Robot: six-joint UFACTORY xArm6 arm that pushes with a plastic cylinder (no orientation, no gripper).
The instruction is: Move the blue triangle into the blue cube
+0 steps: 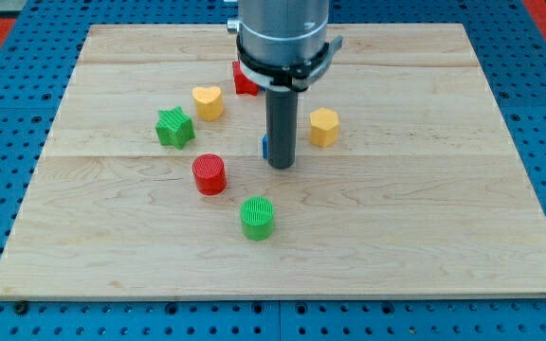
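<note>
My rod comes down from the view's top centre, and my tip (281, 166) rests on the board near the middle. A small sliver of a blue block (264, 147) shows at the rod's left edge. The rest of it is hidden behind the rod, so I cannot tell its shape. A bit of a second blue block shows just right of the red block; the rest of it is hidden behind the arm.
A red block (243, 81) is partly hidden behind the arm. A yellow heart (208, 101), green star (174, 127), red cylinder (209, 174), green cylinder (257, 217) and yellow hexagon (323, 126) lie on the wooden board (444, 218).
</note>
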